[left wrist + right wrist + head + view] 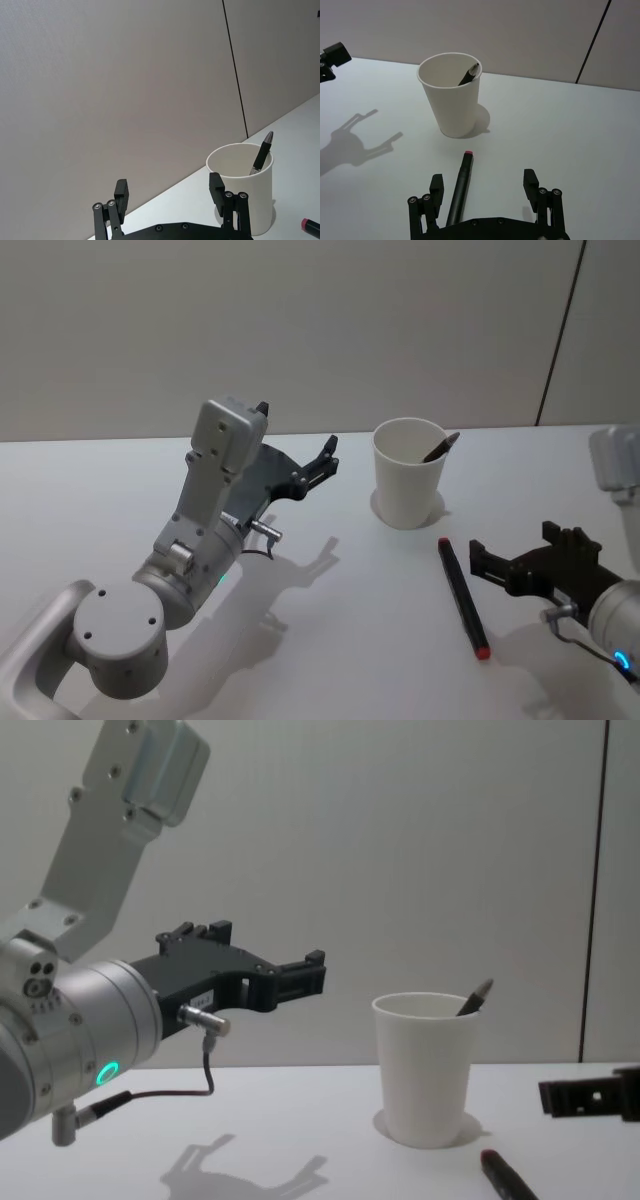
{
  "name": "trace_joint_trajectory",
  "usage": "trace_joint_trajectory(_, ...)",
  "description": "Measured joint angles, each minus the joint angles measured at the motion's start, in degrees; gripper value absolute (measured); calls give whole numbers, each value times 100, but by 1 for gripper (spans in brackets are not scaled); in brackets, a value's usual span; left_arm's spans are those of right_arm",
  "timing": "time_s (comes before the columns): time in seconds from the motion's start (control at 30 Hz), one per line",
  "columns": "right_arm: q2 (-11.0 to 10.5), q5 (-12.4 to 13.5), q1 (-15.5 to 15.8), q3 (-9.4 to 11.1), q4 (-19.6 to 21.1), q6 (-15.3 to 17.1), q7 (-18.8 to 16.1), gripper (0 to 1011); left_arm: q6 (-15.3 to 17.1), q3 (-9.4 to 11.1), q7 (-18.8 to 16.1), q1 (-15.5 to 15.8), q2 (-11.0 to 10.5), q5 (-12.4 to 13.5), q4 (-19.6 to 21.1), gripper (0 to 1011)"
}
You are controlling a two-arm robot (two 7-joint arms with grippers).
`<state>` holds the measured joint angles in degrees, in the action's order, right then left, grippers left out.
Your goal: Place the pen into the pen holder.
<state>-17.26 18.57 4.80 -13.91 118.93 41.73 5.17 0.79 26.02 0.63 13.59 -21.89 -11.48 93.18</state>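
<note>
The pen holder (409, 485) is a white paper cup standing upright at mid-table, also seen in the chest view (425, 1065). A dark pen (438, 448) leans inside it against the rim. A black pen with a red end (463, 597) lies flat on the table in front of the cup, toward the right. My right gripper (513, 542) hovers open just right of that pen; in the right wrist view, the pen (460, 187) lies near one finger of the right gripper (483, 179). My left gripper (297, 435) is raised left of the cup, open and holding nothing.
The white table (330, 640) ends at a plain wall with a dark vertical seam (560, 330) at the back right. The left arm's large grey links (200, 540) take up the front left. Free room lies between the arms.
</note>
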Motion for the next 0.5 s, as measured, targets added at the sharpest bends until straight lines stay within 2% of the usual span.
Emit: trace_joint_trajectory(0.5, 214, -432, -140, -178, -327, 169, -91, 1002, 0, 0, 0, 0, 0, 0, 0, 1001)
